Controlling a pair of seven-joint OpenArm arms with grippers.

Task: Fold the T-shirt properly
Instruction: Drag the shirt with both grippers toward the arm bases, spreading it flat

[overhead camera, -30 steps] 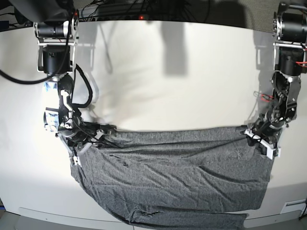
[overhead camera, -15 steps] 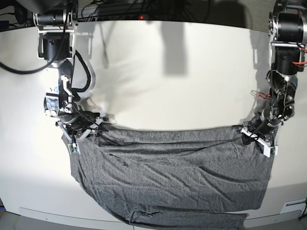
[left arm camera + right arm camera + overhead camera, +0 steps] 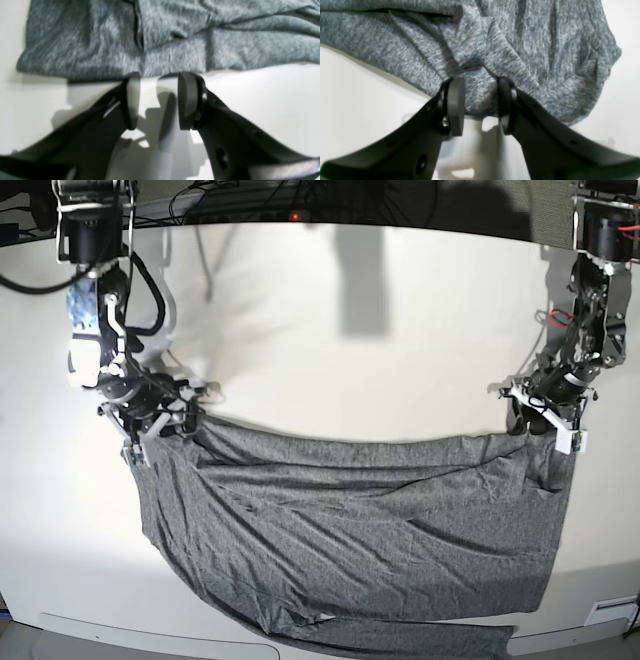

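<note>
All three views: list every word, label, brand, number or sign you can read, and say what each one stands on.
None can be read.
T-shirt: plain grey knit, no print or tag showing.
Small white patches on the arm at the base view's left: too small and blurred to tell whether they bear any text.
Table: bare white, no markings.

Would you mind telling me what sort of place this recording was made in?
Most likely a robotics lab bench: two arms mounted over a plain white table, a tangle of cables along its far edge, and a lone grey T-shirt as the test piece.
</note>
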